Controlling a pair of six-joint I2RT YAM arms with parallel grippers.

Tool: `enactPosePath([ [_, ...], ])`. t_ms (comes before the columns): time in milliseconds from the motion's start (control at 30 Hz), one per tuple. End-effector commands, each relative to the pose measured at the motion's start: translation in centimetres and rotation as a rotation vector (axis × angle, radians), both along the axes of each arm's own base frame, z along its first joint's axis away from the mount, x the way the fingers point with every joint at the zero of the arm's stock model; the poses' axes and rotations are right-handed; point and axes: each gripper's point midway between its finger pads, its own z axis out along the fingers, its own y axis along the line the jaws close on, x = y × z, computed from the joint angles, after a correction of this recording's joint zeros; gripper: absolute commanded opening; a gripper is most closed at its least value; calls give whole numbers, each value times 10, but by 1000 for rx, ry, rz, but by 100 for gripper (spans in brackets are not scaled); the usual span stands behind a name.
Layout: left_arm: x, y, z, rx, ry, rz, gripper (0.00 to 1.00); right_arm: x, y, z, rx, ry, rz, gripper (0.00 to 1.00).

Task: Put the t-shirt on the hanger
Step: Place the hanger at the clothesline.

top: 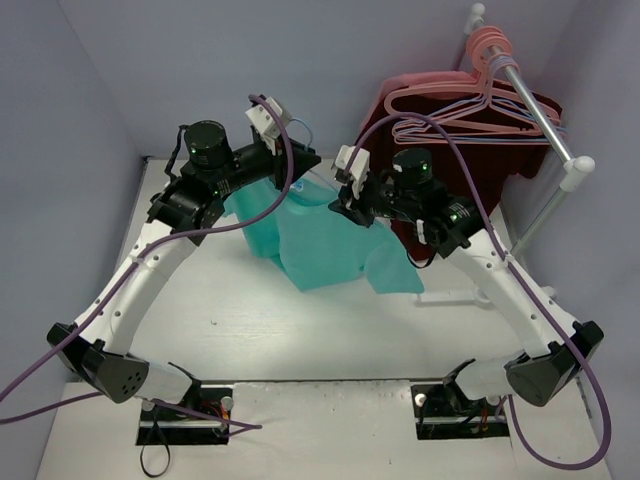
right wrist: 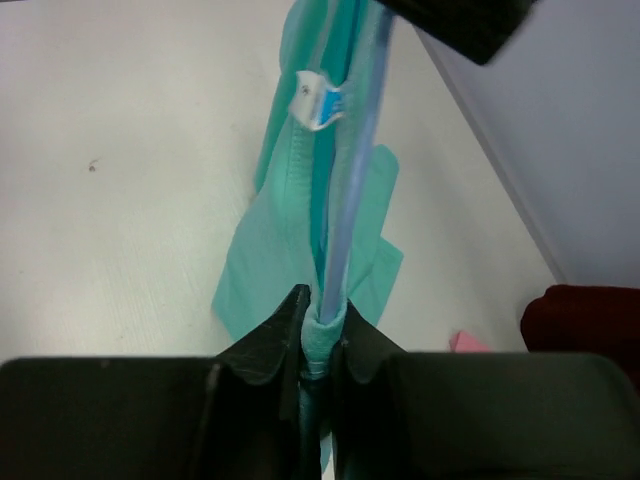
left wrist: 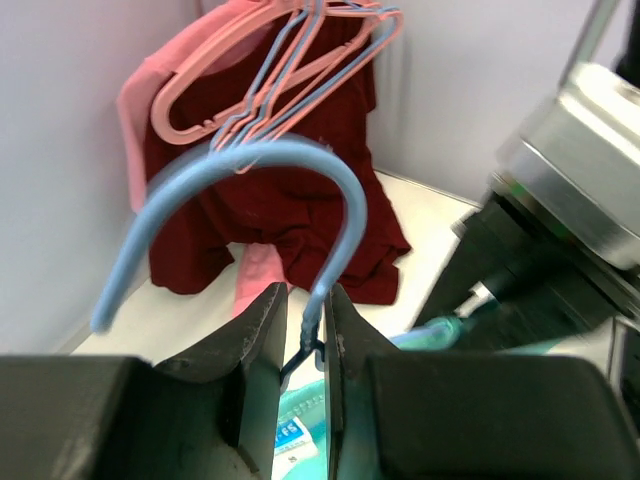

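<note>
Left wrist view: left claw (left wrist: 305,310) clamped on hanger (left wrist: 262,160) neck, hook rising above it. Right wrist view: right claw (right wrist: 322,322) pinching t-shirt (right wrist: 285,210) over hanger arm, which runs straight away.

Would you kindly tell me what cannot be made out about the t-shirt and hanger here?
- Left wrist view: the hanger below its hook and most of the t-shirt, behind the left end effector.
- Top view: the hanger's frame, under fabric and arms.
- Right wrist view: whether the right end effector grips wire as well as fabric; maroon garment cut by the edge.
</note>
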Motion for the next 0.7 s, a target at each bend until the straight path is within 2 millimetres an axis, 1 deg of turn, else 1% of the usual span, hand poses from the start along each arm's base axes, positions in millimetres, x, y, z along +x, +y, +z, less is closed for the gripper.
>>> enactPosePath([
  [0,-14,1,42,-72,-133,-40,0,-4,-3,32,74,-69,-8,0],
  [33,-12,2,39,-70,-121,-27,8,-3,-5,34,79,-68,-25,0],
  [67,-8,4,35,-67,-104,-4,27,-1,-8,37,84,-67,-53,0],
  [100,-6,5,35,-71,-97,15,42,-1,-10,39,92,-64,-66,0],
  [133,-4,10,34,-75,-85,44,54,3,-17,42,98,-66,-120,0],
  [167,4,18,34,-80,-74,120,66,6,-22,44,102,-66,-161,0],
  [233,9,32,32,-88,-38,210,72,10,-35,42,105,-59,-250,0],
  [267,14,39,29,-84,-24,264,73,10,-37,42,107,-59,-260,0],
  [300,16,54,29,-93,-8,346,75,10,-48,41,119,-46,-330,0],
  [367,16,73,25,-89,10,446,75,9,-60,40,129,-46,-395,0],
  [433,13,92,24,-94,18,530,75,3,-70,41,147,-45,-432,0],
  [467,11,98,20,-94,28,557,75,1,-75,43,157,-49,-450,0],
  [500,11,100,14,-86,38,565,75,1,-78,43,158,-49,-467,0],
  [533,7,107,14,-94,42,590,75,-2,-84,46,168,-54,-485,0],
  [600,-5,117,8,-112,55,611,75,-6,-99,52,192,-71,-554,0],
  [633,-5,122,4,-115,65,639,75,-8,-109,56,200,-84,-593,0],
  [667,-9,125,4,-120,69,644,75,-8,-117,58,209,-92,-632,0],
])
